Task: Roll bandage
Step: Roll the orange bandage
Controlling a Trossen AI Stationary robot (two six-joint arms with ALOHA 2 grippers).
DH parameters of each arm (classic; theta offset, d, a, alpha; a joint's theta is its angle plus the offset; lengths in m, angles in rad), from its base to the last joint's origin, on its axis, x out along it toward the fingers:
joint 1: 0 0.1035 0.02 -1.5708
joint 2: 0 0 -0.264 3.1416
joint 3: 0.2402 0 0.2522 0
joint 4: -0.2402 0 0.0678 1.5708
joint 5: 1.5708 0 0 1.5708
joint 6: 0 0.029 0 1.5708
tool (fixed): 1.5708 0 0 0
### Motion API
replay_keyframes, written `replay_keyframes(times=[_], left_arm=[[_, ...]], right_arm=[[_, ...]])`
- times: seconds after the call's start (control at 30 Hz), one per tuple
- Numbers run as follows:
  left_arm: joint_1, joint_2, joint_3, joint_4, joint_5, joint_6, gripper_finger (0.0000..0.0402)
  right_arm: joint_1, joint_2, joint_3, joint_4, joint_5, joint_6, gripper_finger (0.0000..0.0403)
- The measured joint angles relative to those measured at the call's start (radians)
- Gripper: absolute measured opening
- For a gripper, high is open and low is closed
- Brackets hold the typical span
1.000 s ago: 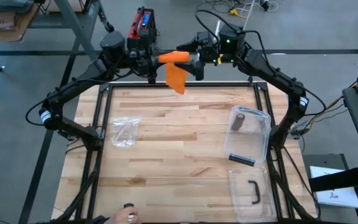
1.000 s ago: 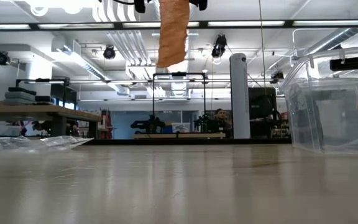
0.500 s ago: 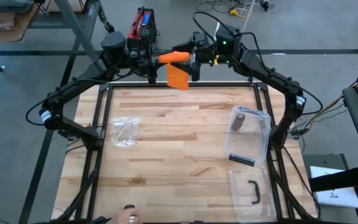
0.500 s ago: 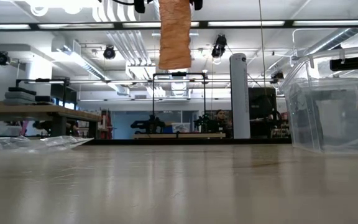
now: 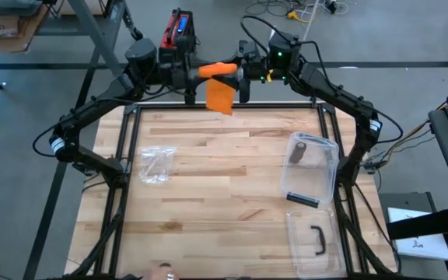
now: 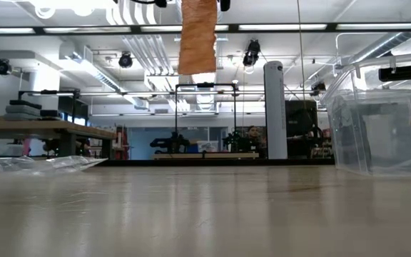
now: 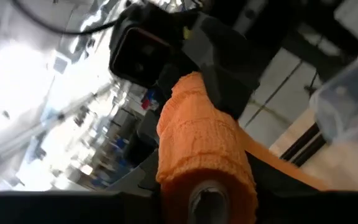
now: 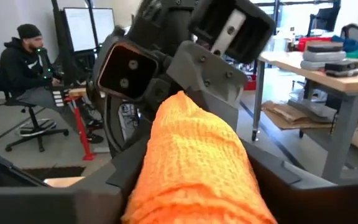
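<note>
An orange bandage roll (image 5: 218, 70) hangs level in the air, high over the table's far edge, between my two grippers. Its loose tail (image 5: 219, 97) hangs straight down and shows in the low view as a strip (image 6: 197, 39) well above the tabletop. My left gripper (image 5: 190, 75) is shut on the roll's left end and my right gripper (image 5: 242, 75) on its right end. Both point level at each other. In the left wrist view the roll (image 7: 197, 149) runs away toward the right gripper's body (image 7: 222, 56). My left gripper holds the roll's left end (image 7: 205, 194), where the core shows, between its two fingers, coming level from the table's left. The roll is lifted clear and lies level along the fingers. My right gripper has the roll's right end (image 8: 194, 180) between its two fingers, coming level from the table's right, along the roll. The tail hangs slack below.
A clear plastic bin (image 5: 311, 167) with a dark item inside stands at the right, its lid (image 5: 313, 241) nearer the front. A clear plastic bag (image 5: 155, 163) lies at the left. A person's hand (image 5: 162, 272) shows at the near edge; a seated person (image 8: 30, 68) is beyond the table.
My right gripper has edged toward the table's left, farther over the roll's right end. The roll has stayed in the air, and its hanging tail has swayed and turned a little.
</note>
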Motion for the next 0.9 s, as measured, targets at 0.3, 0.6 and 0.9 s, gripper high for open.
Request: replay_keyframes(times=[0.3,0.6,0.9], left_arm=[[0.012,-0.009,0.001,-0.059,-0.032,-0.463,0.0182],[0.079,-0.010,0.024,-0.142,0.160,-0.763,0.0267],[0.117,0.022,0.025,-0.117,0.302,-1.059,0.0283]], right_arm=[[0.000,0.000,0.000,0.012,0.019,-0.123,0.0134],[-0.001,0.002,-0.020,0.003,0.032,-0.298,0.0120],[0.047,0.008,-0.040,0.047,0.089,-0.594,0.0116]])
